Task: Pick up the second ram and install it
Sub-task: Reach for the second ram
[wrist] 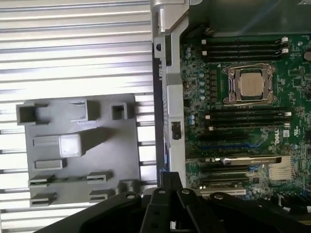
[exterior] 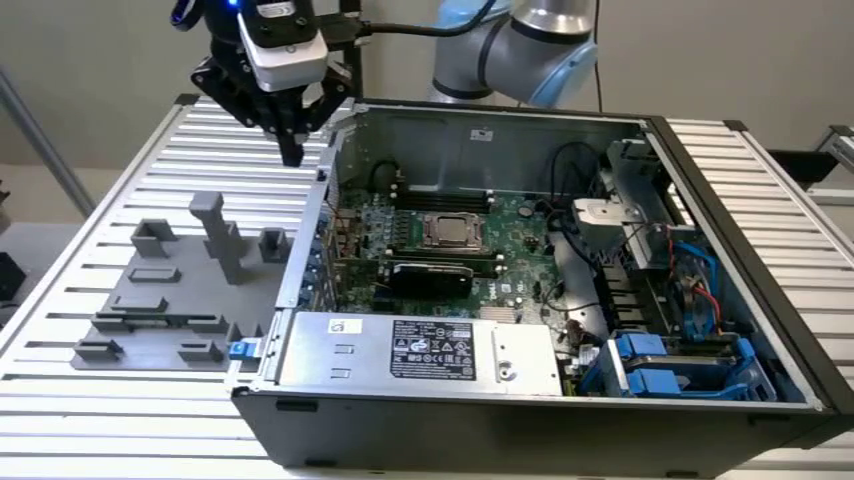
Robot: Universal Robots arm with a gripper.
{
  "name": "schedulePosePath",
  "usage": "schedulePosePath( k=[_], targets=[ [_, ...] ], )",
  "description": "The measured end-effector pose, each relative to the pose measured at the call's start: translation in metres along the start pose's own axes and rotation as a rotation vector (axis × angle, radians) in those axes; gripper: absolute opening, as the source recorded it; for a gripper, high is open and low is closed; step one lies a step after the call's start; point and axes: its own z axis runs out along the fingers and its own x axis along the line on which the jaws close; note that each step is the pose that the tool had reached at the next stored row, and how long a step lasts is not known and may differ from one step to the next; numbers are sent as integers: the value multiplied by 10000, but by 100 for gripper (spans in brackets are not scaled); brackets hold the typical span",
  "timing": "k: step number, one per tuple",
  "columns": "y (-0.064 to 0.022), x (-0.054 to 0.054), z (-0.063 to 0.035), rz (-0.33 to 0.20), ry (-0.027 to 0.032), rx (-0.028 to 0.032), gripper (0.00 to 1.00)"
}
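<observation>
Gripper [exterior: 291, 152] hanging high over the slatted table [exterior: 107, 400], just outside the back corner of the computer case [exterior: 507, 420]. Your fingers look pressed together with nothing between them. Your target, the second ram [wrist: 68, 178], sits well apart from you. It's what looks like a thin green stick lying in its cradle on the gray tray [exterior: 174, 285], at the tray's edge farthest from your fingertips, toward the exterior view's lower left. Mind its long axis: it runs parallel to the black memory slots [wrist: 243, 48] on the board, square to the case wall rather than along it.
</observation>
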Motion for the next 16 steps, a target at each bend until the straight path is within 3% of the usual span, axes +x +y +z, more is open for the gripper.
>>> schedulePosePath(
  k=[16],
  targets=[
    [-232,711,-22,-3,-7,36,0]
  ],
)
